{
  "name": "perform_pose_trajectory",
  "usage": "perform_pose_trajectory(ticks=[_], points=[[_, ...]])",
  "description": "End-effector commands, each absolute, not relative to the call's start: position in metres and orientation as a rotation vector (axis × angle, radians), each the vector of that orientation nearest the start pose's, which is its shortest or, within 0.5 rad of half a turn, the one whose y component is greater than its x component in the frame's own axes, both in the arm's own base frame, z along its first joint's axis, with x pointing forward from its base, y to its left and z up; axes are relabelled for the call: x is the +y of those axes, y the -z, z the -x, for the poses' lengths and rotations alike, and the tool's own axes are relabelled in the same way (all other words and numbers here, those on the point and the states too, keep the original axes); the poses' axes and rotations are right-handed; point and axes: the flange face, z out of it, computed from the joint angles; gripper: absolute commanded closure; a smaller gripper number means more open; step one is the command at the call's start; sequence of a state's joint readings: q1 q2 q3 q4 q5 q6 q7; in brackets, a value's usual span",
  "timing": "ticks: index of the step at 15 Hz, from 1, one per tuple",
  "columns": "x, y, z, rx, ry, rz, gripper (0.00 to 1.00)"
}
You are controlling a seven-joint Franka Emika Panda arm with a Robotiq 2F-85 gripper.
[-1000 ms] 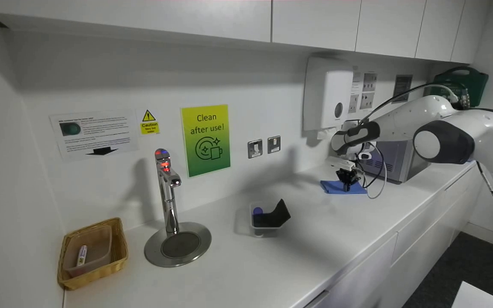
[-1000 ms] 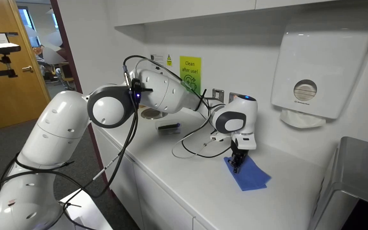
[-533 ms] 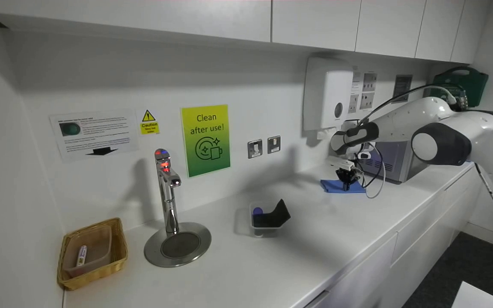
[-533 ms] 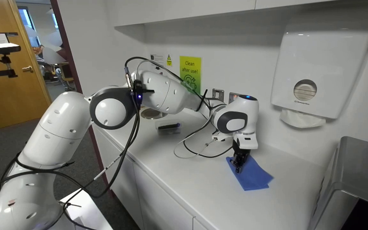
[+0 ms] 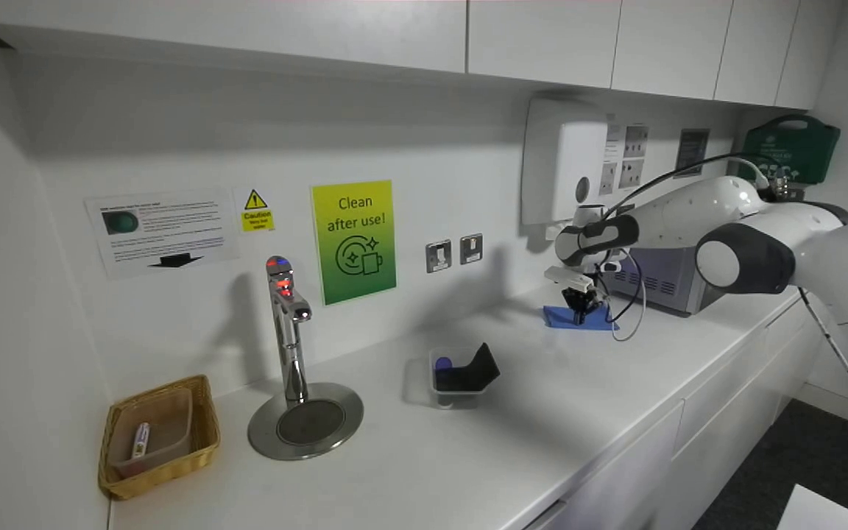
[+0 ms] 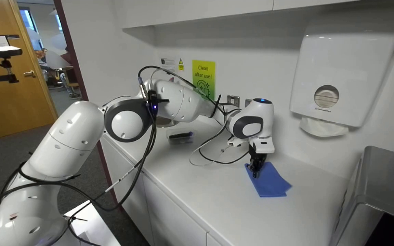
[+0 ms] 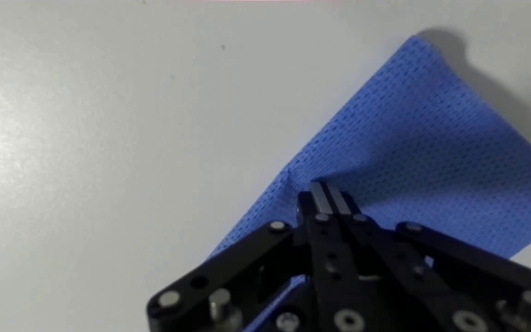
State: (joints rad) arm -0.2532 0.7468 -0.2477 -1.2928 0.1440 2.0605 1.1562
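Plain white wall (image 6: 265,61) above a long white worktop (image 5: 394,478); flat-fronted white overhead cupboards (image 5: 542,40); dark-grey carpeted floor (image 5: 755,464); light-brown wooden door (image 6: 12,109); past its edge, small and indistinct, probably a bluish window (image 6: 27,20).

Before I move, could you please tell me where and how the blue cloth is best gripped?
I'd pinch the blue cloth by its corner uppermost in the wrist view, coming from above: it lies mostly flat, and the shadow beside that corner suggests a slightly raised edge.

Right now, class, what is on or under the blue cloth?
The closed hand stands over the blue cloth, seemingly touching it. White counter shows around it; anything underneath is covered.
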Motion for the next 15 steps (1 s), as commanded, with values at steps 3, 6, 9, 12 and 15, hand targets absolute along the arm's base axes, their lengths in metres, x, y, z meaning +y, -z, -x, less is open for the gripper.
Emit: perform_pose_trajectory(ticks=[3,6,9,12,15], points=[[-0.284,-0.326,-0.697,2.266,0.061,2.151,1.0],[-0.276,-0.328,-0.701,2.243,0.054,2.159,1.0],[-0.277,-0.331,-0.701,2.236,0.058,2.154,1.0],[-0.293,-0.338,-0.695,2.256,0.093,2.131,1.0],[-0.313,-0.351,-0.685,2.275,0.117,2.099,1.0]])
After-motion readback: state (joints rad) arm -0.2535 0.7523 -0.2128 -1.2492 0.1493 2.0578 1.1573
